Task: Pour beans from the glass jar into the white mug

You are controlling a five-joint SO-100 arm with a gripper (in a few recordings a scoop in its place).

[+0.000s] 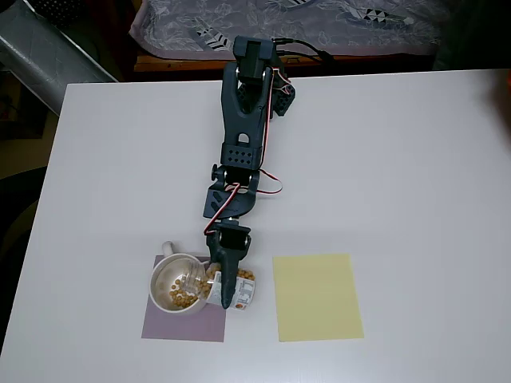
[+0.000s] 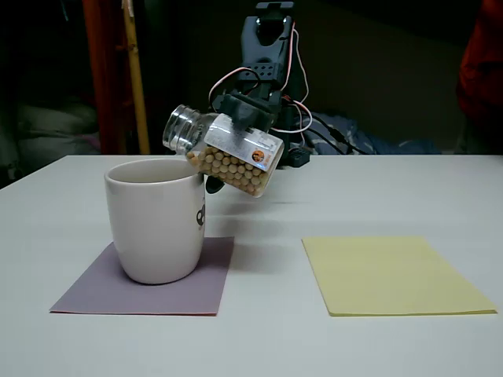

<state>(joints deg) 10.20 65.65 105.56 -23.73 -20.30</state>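
Down on the white table, going left to right, a purple mat lies under the white mug. Some beans sit inside the mug in the overhead view. Just above the mug's rim, the glass jar is tipped, mouth pointing left and a bit up, with many beans still in its lower side. The gripper is clamped on the jar, holding it in the air. Further right, a yellow mat lies flat and bare. Behind the table the room is dark, with a patterned cloth at the top of the overhead view.
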